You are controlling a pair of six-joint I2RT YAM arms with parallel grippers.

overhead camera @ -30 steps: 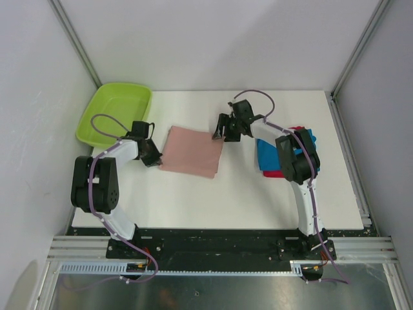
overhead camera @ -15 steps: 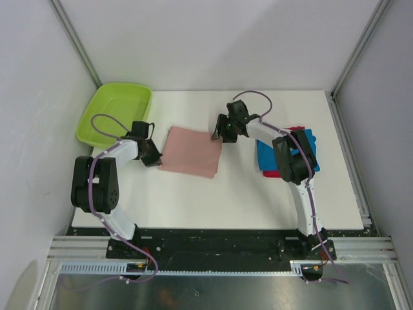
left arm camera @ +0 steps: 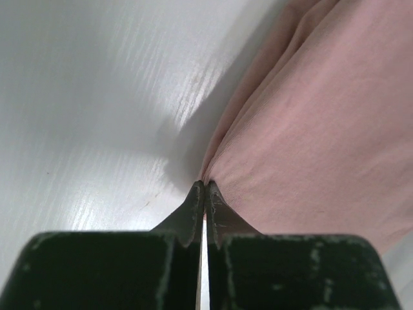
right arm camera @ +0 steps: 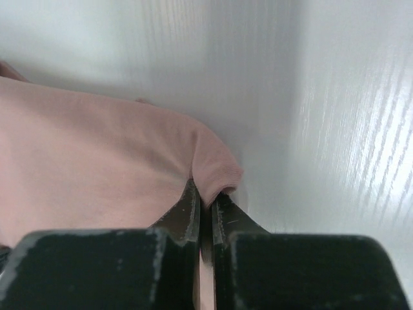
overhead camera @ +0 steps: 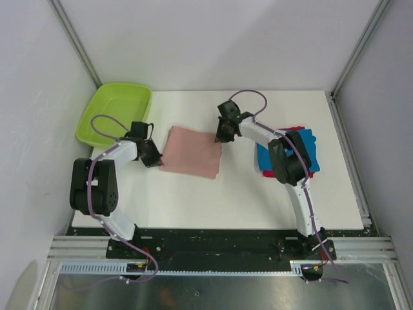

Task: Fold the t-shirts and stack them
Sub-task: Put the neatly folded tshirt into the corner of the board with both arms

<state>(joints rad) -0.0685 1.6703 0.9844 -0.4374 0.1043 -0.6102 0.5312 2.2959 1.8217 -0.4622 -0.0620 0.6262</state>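
As the pink t-shirt [overhead camera: 192,152] lies on the bench [overhead camera: 213,200] between them, the left tool [left arm camera: 204,187] pinches its nearest corner, and the right tool [right arm camera: 206,196] pinches the opposite corner; a blue t-shirt [overhead camera: 264,155] lies beyond the right tool.

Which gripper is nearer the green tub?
Left. The left gripper pinches the pink shirt at the edge facing the green tub; the right gripper pinches the opposite corner, farther off.
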